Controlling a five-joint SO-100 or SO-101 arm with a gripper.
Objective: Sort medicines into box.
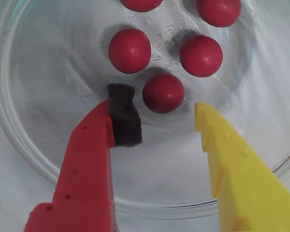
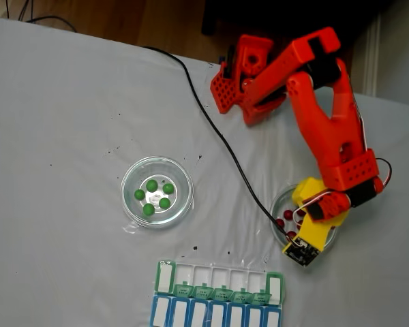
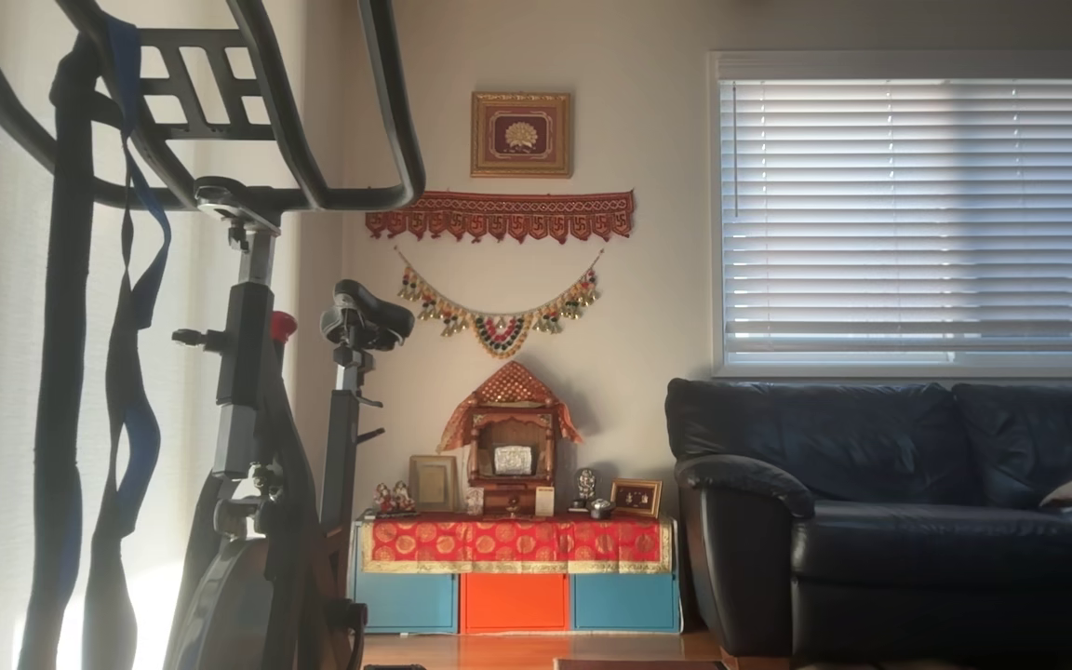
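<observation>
Two clear glass dishes [image 2: 157, 191] sit on the white table [image 2: 68, 122], a black cable [image 2: 211, 126] (thin, curving) at one o'clock; blue-and-white organizer row [image 2: 215, 315] at six.

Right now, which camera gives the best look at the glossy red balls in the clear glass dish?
The wrist view: five glossy red balls show large and sharp in the clear glass dish, ahead of the open gripper. The fixed view shows a few as tiny dots beside the arm. The other view faces a living room.
</observation>
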